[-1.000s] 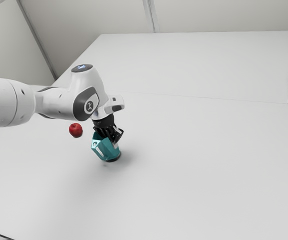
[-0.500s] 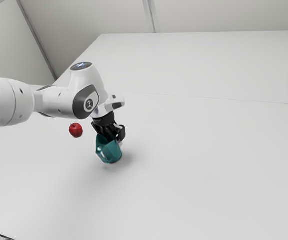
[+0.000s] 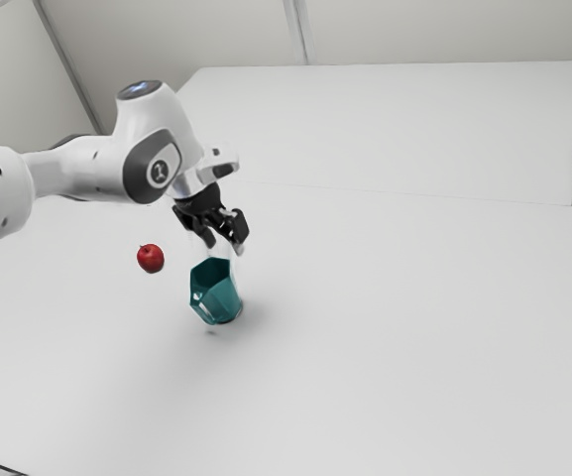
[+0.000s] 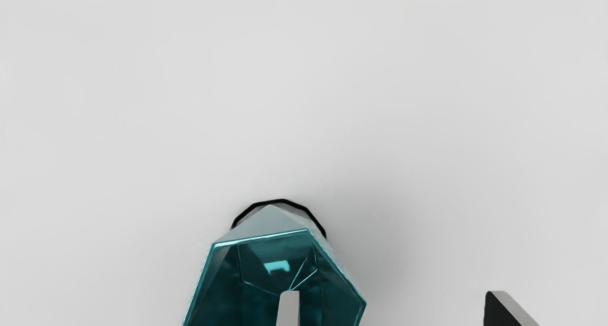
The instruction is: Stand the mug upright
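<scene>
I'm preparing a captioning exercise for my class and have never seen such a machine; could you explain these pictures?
The machine is one robot arm, ending in a black gripper with two fingers. The exterior view looks from the arm's side; the wrist view looks from the arm's own hand, so the fingertips show at its bottom edge. On the pale table are a teal mug and a red apple. Nothing is held: the fingers stand apart, above the mug. I can't tell whether the mug stands fully upright.
</scene>
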Robot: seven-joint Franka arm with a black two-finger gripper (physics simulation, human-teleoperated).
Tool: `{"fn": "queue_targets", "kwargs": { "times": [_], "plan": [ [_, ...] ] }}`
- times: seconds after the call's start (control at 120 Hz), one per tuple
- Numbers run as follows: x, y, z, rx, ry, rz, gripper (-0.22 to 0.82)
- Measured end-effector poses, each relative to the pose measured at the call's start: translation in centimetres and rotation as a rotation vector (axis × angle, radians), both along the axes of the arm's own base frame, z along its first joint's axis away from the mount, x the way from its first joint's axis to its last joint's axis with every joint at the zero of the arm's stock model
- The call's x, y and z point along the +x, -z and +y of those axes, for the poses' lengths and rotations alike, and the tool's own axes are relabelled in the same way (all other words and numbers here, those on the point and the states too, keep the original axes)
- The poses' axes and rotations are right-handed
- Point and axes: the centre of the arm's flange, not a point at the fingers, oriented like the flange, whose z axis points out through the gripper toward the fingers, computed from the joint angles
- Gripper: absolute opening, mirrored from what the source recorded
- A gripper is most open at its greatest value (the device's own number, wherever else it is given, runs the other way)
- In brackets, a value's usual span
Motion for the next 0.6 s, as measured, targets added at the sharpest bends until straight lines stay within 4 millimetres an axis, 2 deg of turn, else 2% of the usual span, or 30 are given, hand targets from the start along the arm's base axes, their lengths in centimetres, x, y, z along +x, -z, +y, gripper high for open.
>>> {"fn": "queue_targets", "kwargs": {
  "times": [0.158, 0.325, 0.483, 0.6],
  "plan": [
    [1.9, -6.7, -0.3, 0.005, 0.024, -0.032, 0.51],
    [3.7, -10.4, 0.5, 0.015, 0.043, -0.032, 0.56],
    [3.9, -13.9, 1.3, 0.019, 0.061, -0.051, 0.58],
    [3.4, -15.6, 1.3, 0.02, 0.083, -0.051, 0.59]
  ]
}}
